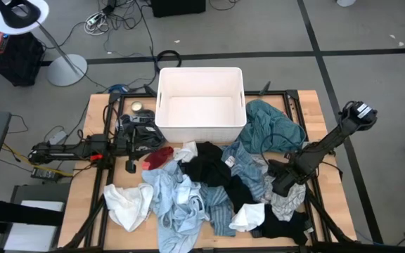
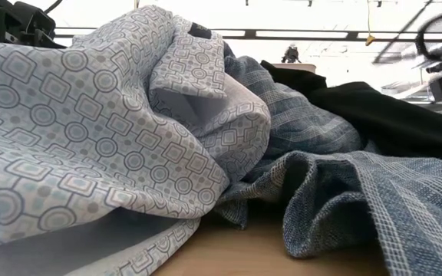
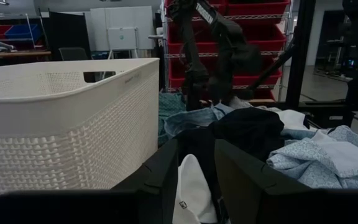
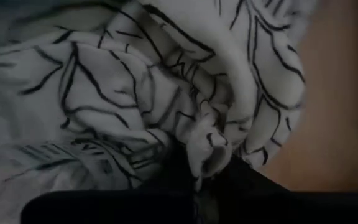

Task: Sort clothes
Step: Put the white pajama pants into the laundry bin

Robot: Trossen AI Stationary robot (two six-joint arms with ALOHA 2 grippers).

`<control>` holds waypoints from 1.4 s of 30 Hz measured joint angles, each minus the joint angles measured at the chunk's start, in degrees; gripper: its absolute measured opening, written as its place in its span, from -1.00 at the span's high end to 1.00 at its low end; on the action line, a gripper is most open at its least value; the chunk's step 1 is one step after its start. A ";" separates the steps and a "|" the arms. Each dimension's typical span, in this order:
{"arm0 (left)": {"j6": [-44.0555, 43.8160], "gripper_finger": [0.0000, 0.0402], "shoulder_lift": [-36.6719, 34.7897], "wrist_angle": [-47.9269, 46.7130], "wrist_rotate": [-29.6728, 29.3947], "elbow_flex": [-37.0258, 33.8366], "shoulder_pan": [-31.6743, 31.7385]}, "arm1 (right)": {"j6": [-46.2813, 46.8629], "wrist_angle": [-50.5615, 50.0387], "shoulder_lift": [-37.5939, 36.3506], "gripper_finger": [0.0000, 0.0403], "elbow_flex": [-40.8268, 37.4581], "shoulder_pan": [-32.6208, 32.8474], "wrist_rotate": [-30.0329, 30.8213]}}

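From above, the clothes (image 1: 202, 193) lie in a loose heap across the front half of the wooden worktop (image 1: 332, 204), spreading from a white garment (image 1: 127, 204) at the left to a teal garment (image 1: 267, 126) beside the white bin (image 1: 200, 104), which stands at the back middle. The right gripper (image 1: 281, 186) is pressed down into the right side of the heap, on a pale grey-white garment (image 1: 288, 200); the left gripper (image 1: 133, 163) is held raised at the left edge of the heap, near a small red garment (image 1: 160, 156). At worktop height, a light patterned shirt (image 2: 90, 130) fills the left, with blue checked fabric (image 2: 359, 192) and black cloth (image 2: 390, 115) to its right. From the left wrist, the left gripper (image 3: 194, 186) stands open with nothing between its fingers, the bin wall (image 3: 67, 124) beside it and the heap ahead. From the right wrist, the right gripper (image 4: 207, 186) is closed on a bunched fold of white cloth with black line markings (image 4: 166, 93).
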 joint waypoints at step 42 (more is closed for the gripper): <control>-0.01 0.44 0.00 0.01 0.00 0.01 -0.01 | -16.88 -32.04 -2.40 0.91 54.47 -11.74 26.09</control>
